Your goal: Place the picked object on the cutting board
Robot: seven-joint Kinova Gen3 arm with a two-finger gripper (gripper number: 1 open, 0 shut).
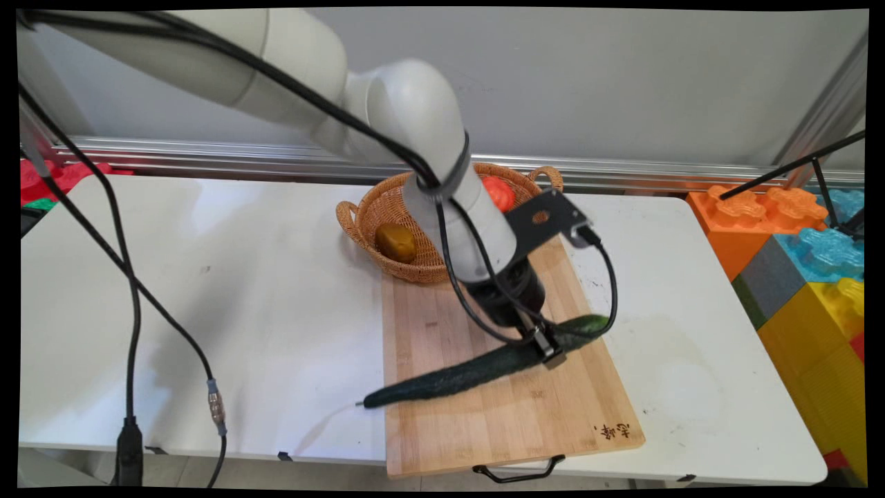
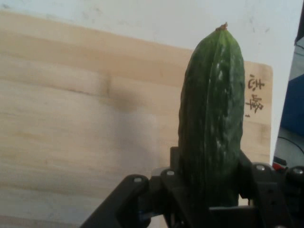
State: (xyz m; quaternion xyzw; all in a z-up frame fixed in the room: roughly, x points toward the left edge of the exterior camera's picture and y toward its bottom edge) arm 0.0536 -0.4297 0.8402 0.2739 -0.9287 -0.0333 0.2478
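Tool [image 1: 548, 349] clamped on a long, dark green, bumpy cucumber [image 1: 477, 370] — lying slantwise over the bamboo cutting board [image 1: 498, 415], right of centre, wicker basket [image 1: 387, 207] behind.

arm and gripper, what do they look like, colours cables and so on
The arm is white, made of smooth rounded tubular links. Black cables run along it and hang in loops. A black bracket sits at the wrist. The gripper is black, with bolted linkage.

claw [image 1: 550, 349] gripping cucumber [image 1: 470, 370], over cutting board [image 1: 498, 415]
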